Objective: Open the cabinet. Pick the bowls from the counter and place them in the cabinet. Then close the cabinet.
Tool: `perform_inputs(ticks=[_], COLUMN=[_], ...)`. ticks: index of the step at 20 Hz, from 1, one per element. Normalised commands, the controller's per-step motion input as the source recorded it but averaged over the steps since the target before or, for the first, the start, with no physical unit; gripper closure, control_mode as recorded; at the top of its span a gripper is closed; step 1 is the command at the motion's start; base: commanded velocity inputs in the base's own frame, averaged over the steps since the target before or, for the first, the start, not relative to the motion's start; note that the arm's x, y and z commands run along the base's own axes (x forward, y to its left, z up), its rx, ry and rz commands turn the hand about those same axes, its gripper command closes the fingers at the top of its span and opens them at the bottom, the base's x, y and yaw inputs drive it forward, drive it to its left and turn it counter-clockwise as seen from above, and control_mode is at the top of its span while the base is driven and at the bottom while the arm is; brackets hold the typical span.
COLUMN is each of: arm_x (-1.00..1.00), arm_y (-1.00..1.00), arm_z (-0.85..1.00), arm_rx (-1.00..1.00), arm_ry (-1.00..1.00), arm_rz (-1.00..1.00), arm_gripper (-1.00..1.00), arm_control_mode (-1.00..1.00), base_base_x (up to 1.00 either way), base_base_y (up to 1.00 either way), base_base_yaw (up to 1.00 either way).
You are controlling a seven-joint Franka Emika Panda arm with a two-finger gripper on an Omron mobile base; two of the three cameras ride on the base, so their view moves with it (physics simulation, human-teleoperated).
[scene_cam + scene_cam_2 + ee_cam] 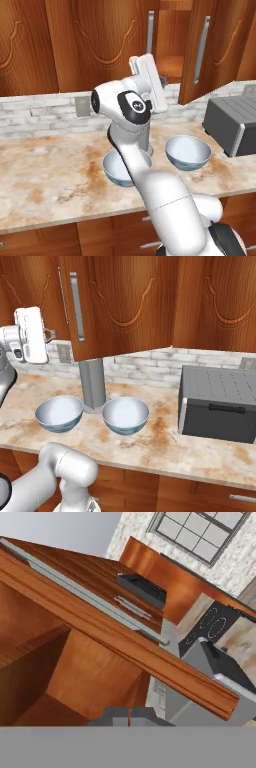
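The cabinet (172, 55) has its right door (210, 50) swung out, while the left door (100, 40) stays flat. My gripper (162, 80) hangs in front of the gap between the doors, below the left handle (150, 32), shut with nothing in it. In the right base view the gripper (50, 333) sits left of the open door (120, 301). The hand view looks into the cabinet (45, 662) past the door's edge (125, 647), with the gripper (129, 716) shut. Two bowls rest on the counter (50, 180): one bowl (187, 152) in plain sight, the other bowl (116, 170) partly behind my arm.
A grey upright cylinder (92, 383) stands between and behind the two bowls (59, 413) (125, 415). A dark grey box appliance (220, 401) sits on the counter's right part. A pale brick backsplash (40, 112) runs behind. Drawers (115, 230) lie below the counter's edge.
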Motion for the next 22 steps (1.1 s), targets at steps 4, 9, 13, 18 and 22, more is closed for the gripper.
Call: perform_inputs(ticks=[4,9,13,18,22], arm_x=[0.47,0.46,0.47,0.32,-0.37], arm_y=[-0.48,-0.43,-0.49,-0.7,-1.0], arm_z=[-0.26,-0.16,-0.3,-0.3,-0.09], arm_rx=[0.0,0.0,0.0,0.0,0.06], arm_ry=[-0.05,-0.15,-0.06,0.0,-0.07], arm_rz=[-0.04,0.0,-0.01,-0.04,-0.11], arm_gripper=[1.0,1.0,1.0,1.0,1.0], arm_control_mode=[-1.0,-1.0,-1.0,-1.0,-1.0], base_base_x=[0.0,0.0,0.0,0.0,0.0], base_base_y=[0.0,0.0,0.0,0.0,0.0], base_base_yaw=[0.0,0.0,0.0,0.0,0.0])
